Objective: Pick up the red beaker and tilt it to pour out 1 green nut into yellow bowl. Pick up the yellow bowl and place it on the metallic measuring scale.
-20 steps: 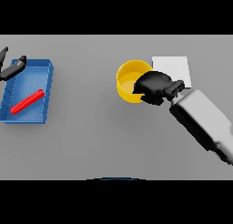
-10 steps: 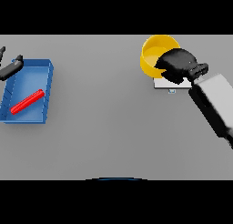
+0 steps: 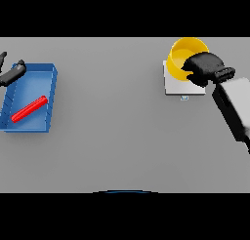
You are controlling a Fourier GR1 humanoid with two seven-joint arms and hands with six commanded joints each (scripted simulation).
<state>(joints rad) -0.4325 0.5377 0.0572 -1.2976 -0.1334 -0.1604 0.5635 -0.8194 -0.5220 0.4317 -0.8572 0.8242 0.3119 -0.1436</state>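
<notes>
Yellow bowl (image 3: 181,60) gripped at its rim by right hand (image 3: 204,69), fingers curled round it, over metallic scale (image 3: 177,84) at 1 o'clock.
Red beaker (image 3: 29,109) lying in blue tray (image 3: 50,103) at 9 o'clock; left hand (image 3: 11,73) at tray's far corner, fingers' state impossible to tell.

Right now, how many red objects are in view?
1: a red cylindrical beaker lying inside the blue rectangular tray at the table's left; nothing else red shows, though the round yellow bowl is partly covered.
</notes>
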